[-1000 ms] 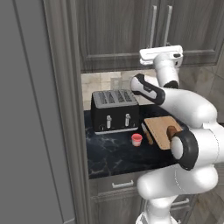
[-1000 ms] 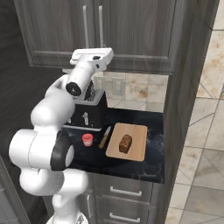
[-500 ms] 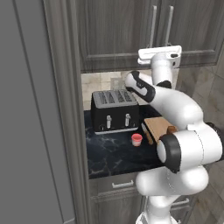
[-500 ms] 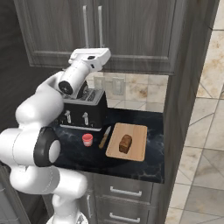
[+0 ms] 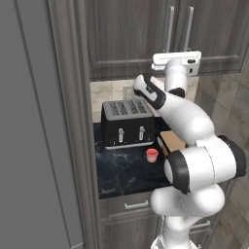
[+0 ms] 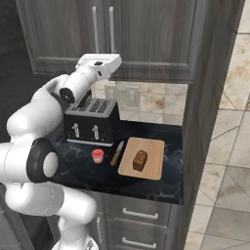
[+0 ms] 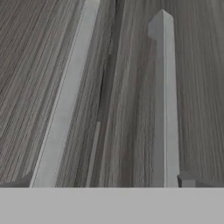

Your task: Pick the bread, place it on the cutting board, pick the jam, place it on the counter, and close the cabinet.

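Black marbled stone forms the counter (image 6: pixel 161 183), set above grey drawers and below a dark woodgrain cabinet (image 6: pixel 151 39) whose doors are shut, their two metal bar handles (image 6: pixel 111 28) standing side by side at the seam. A black toaster (image 6: pixel 92 122) stands at the counter's back left. Just in front of it sits the red jam jar (image 6: pixel 97 156) on the bare stone. A wooden-handled knife (image 6: pixel 116 153) lies between the jar and the cutting board (image 6: pixel 154 163), which occupies the counter's right half. The bread (image 6: pixel 139 160) rests near the middle of the board. Up at the lower edge of the cabinet doors, the tool (image 5: pixel 176 59) faces the handles with its jaws fully apart, holding nothing.
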Robot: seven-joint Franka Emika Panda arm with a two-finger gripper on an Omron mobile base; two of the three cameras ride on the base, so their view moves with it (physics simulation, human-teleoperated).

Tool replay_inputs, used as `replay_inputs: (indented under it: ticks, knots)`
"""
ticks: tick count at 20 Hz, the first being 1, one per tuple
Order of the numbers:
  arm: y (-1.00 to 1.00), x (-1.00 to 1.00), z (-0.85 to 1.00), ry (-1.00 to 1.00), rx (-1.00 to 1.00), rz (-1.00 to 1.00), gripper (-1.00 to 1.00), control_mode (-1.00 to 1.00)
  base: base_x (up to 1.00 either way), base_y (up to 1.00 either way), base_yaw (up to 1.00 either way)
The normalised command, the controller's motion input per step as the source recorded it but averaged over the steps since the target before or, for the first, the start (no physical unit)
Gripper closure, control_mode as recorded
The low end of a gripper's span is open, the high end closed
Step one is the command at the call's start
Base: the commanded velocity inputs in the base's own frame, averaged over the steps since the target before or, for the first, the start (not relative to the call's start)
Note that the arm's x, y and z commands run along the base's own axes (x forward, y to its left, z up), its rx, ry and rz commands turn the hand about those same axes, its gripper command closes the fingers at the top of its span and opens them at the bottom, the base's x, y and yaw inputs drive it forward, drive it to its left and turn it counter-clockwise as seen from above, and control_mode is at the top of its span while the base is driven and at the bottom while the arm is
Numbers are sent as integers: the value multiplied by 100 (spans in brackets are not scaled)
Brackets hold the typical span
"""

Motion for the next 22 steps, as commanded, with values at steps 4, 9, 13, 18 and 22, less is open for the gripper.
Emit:
replay_inputs:
  ticks: [4, 9, 13, 18, 22]
  knots:
    - [3, 65, -14, 0, 0, -3, -100, -100, 0, 0, 0]
    - [0, 94, -21, 0, 0, 3, -100, -100, 0, 0, 0]
    - [0, 98, -29, 0, 0, 9, -100, -100, 0, 0, 0]
    - [0, 97, -35, 0, 0, 12, -100, -100, 0, 0, 0]
    - [0, 99, -36, 0, 0, 13, -100, -100, 0, 0, 0]
